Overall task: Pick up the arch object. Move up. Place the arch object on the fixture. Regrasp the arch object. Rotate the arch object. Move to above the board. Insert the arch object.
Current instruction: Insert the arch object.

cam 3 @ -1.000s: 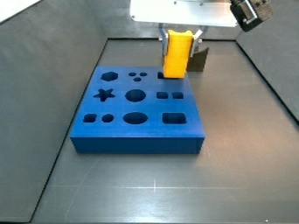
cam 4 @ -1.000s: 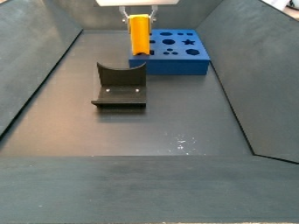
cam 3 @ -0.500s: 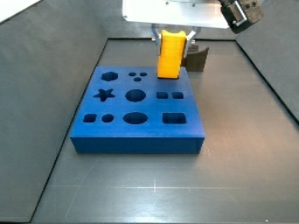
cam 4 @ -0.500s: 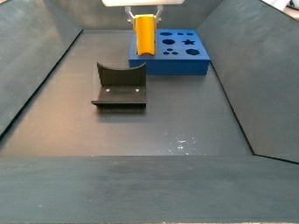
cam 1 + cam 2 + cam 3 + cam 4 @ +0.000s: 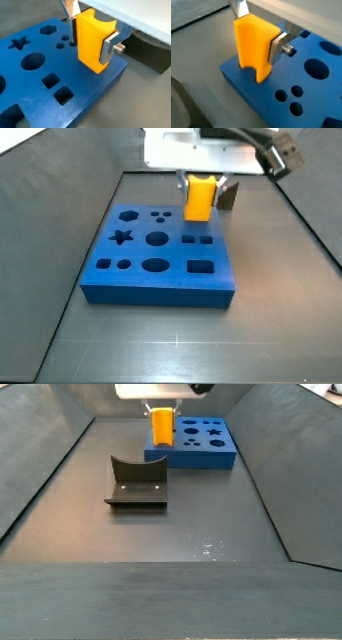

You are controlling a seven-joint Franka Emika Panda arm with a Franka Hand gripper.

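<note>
I am looking first at the wrist views, where the arch object point(image 5: 92, 42) is filling the frame: a smooth, matte yellow-orange plastic block, standing on end, with a curved notch showing at its upper end in a wrist view and another cut at its lower end point(image 5: 256, 75). The claw point(image 5: 261, 25) is clenching on it; one flat silver finger point(image 5: 111, 45), bolted at the side, is pressing against the block's face, and the other finger point(image 5: 238, 8) is showing behind its top corner. The block's lower end is in its slot in the board point(image 5: 40, 75), near one corner of it.

The board is a thick, saturated blue slab with crisp-edged cutouts: a star point(image 5: 18, 42), round holes, squares and small dots. In a side view the fixture point(image 5: 136, 481) is sitting nearest the camera on the dark grey counter point(image 5: 201, 534), a dull brown-grey open-fronted holder with a curved back wall, well apart from the board point(image 5: 203, 442) behind it.

In both side views I am seeing the claw point(image 5: 203, 175) holding the arch object point(image 5: 199, 197) upright at the board's edge point(image 5: 158, 246). Bare counter is lying open in front of the board, and angled grey walls are closing in the sides.
</note>
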